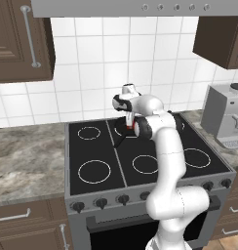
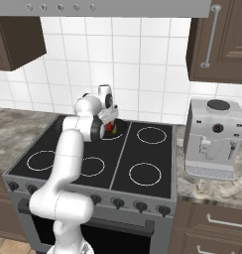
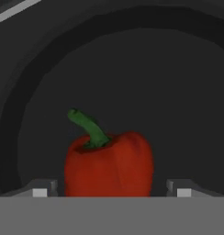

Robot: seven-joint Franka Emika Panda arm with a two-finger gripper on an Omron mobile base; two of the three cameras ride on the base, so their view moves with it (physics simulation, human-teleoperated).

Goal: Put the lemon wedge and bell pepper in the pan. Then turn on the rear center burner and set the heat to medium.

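The red bell pepper [image 3: 109, 163] sits inside the black pan [image 3: 49, 82] at the back of the stove [image 1: 99, 151]. The gripper [image 3: 111, 192] hangs right over it with its two fingers [image 3: 40, 190] spread wide, one on each side, not touching, so it holds nothing. The pepper looks light, smooth and a bit slippery. Its round middle seems best to hold, not the thin green stem

red bell pepper [image 3: 109, 163], black pan [image 3: 178, 92]
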